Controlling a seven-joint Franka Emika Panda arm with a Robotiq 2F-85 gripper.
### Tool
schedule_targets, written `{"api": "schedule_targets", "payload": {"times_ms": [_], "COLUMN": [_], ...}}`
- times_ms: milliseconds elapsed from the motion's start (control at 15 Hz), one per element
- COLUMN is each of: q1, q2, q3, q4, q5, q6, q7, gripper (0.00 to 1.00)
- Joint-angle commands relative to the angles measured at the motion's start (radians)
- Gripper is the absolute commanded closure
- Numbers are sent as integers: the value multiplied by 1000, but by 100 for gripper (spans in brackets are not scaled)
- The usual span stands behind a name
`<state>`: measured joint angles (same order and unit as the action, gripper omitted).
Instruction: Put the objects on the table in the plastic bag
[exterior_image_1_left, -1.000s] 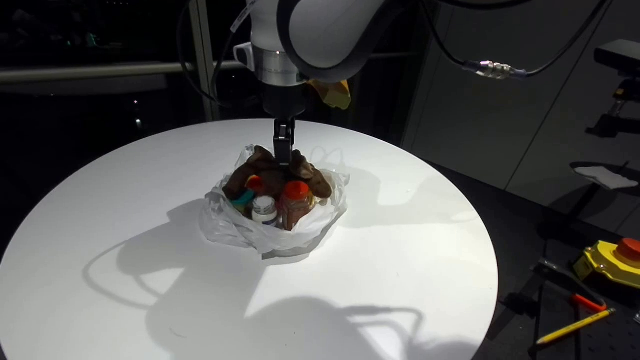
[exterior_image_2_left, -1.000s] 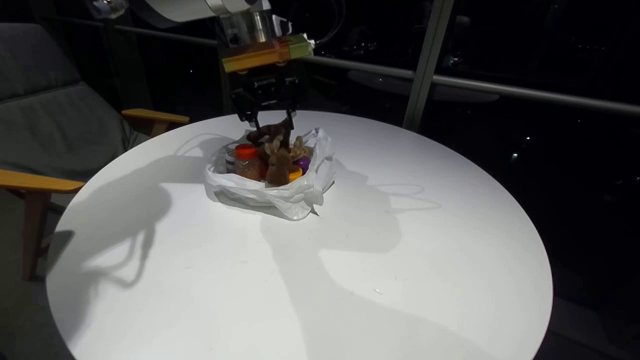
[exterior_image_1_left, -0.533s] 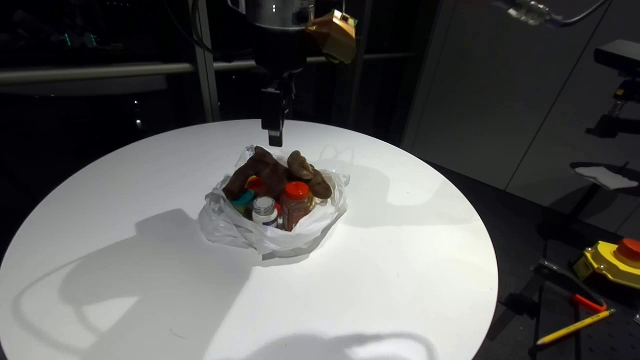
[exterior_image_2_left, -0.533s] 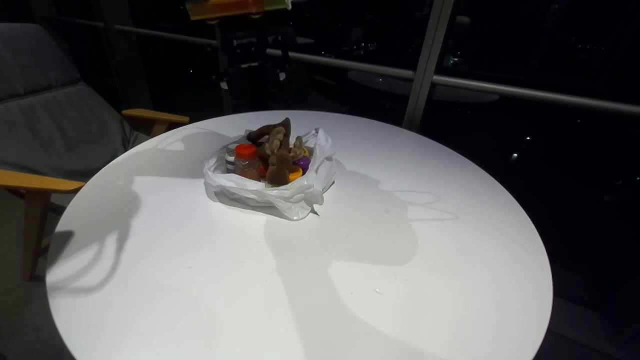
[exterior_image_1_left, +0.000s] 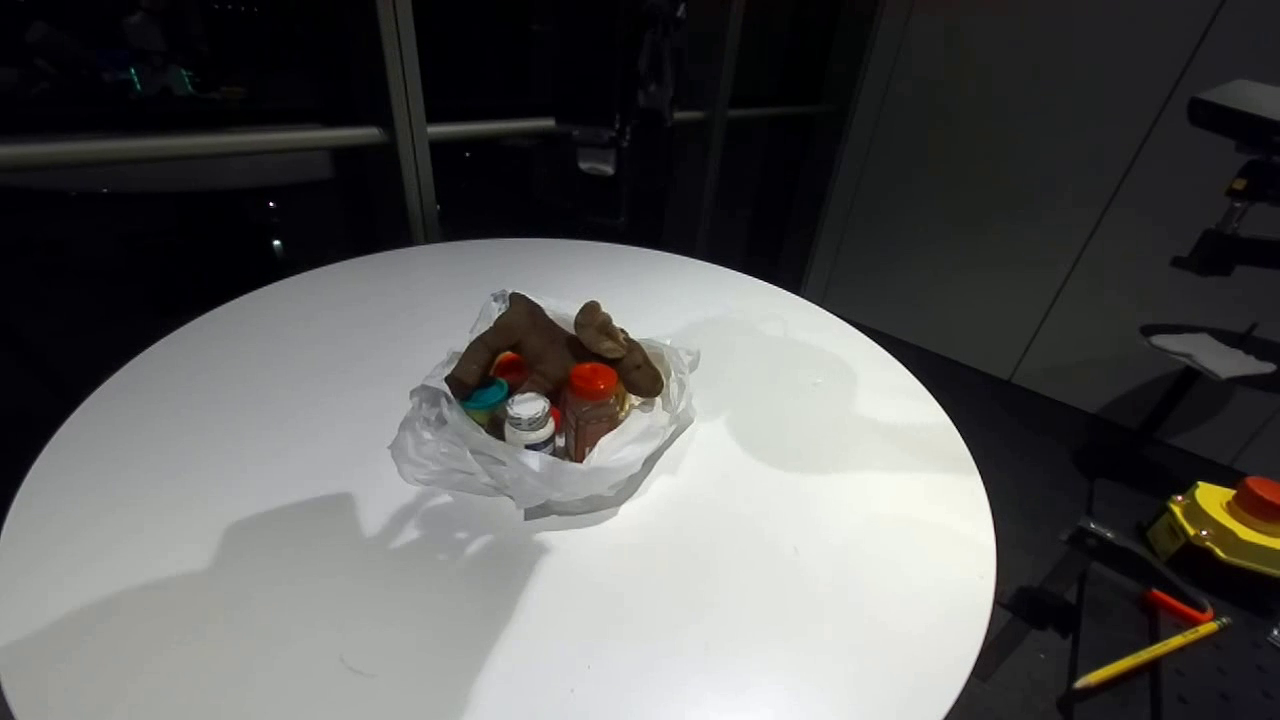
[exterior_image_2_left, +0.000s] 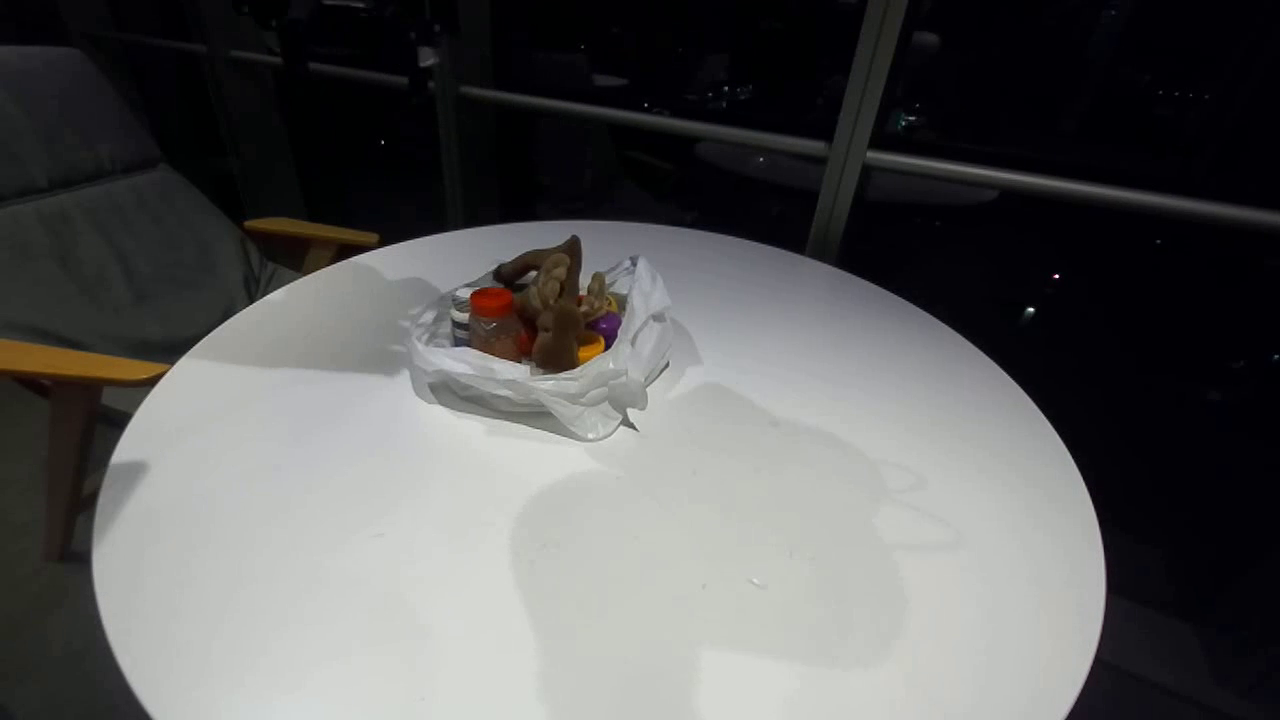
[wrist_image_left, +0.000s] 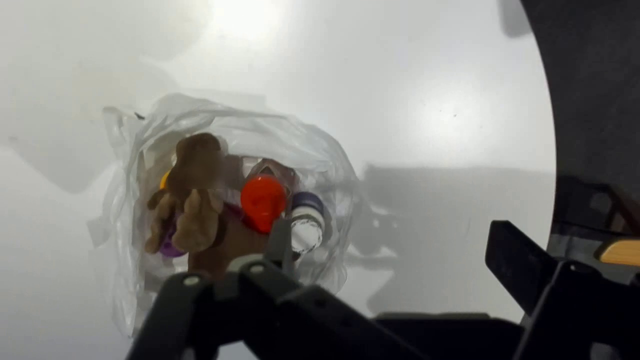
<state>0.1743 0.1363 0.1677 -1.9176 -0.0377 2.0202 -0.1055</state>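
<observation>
Gripper (wrist_image_left: 387, 237), black, two-fingered, stands spread, empty; wrinkled translucent white plastic bag (wrist_image_left: 320, 150) lies below it, centre-left in the wrist view.

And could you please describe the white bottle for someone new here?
Find the round white table, then the plastic bag on it. Inside, beside the red-lidded bottle, sits the white bottle; its white cap sets it apart.
</observation>
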Motion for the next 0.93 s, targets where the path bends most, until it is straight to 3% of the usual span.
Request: {"api": "schedule_targets", "payload": {"times_ms": [0, 333, 600, 667, 733, 867], "q1": [-6, 4, 33, 53, 24, 46], "q2": [-191, -397, -539, -552, -483, -524], "q3": [2, 5, 18, 14, 16, 21], "q4": [-166, -297, -396, -413, -348, -386], "q5": [88, 175, 255, 306, 239, 276], "q6": [-62, -148, -98, -115, -135, -135], "q7": [71, 141, 169, 127, 151, 148], "gripper": [0, 0, 0, 0, 0, 0]}}
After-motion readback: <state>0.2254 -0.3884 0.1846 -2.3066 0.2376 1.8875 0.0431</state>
